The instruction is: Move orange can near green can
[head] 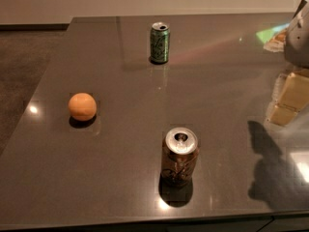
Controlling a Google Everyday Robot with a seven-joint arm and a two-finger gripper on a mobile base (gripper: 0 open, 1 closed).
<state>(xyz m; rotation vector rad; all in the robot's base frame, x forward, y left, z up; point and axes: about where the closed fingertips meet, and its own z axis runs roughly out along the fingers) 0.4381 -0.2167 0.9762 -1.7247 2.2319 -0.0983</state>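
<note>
Orange can [180,157] stands near on the counter [227,95], green can [159,43] far; tool [298,37] (state: cannot tell) at far right.

The dark glossy tabletop [120,178] carries an upright orange can [179,157] near the front, a green can [159,43] far back and an orange fruit [82,106] at left. The hand [298,35] is at the upper right edge.

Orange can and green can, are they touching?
Apart. The camera view shows open table between the orange can in front and the green can behind; the gripper sits at the right edge, away from both.
</note>
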